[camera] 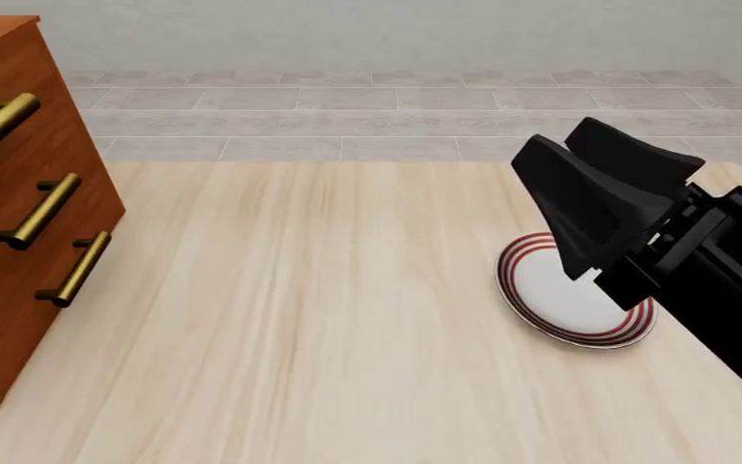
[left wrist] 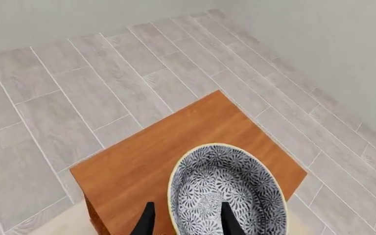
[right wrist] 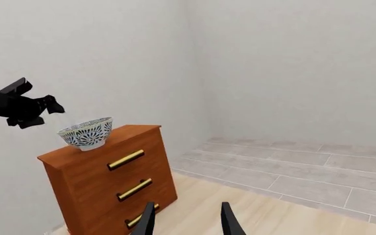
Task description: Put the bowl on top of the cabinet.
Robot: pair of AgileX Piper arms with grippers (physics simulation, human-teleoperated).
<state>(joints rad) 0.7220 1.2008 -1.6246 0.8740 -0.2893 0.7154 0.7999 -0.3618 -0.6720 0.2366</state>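
Note:
The blue-and-white floral bowl stands upright on the top of the reddish-brown cabinet, near one corner. In the right wrist view the bowl rests on the cabinet above its brass handles. My left gripper hovers just over the bowl's rim, one finger outside it and one over the inside, spread wide and open. From the side, the left gripper is slightly above and beside the rim. My right gripper is open and holds nothing. The front view cuts off the cabinet top, hiding the bowl.
A flat white plate with red rings lies on the light wooden table, partly under the right arm. Grey tiled floor and pale walls lie beyond the cabinet.

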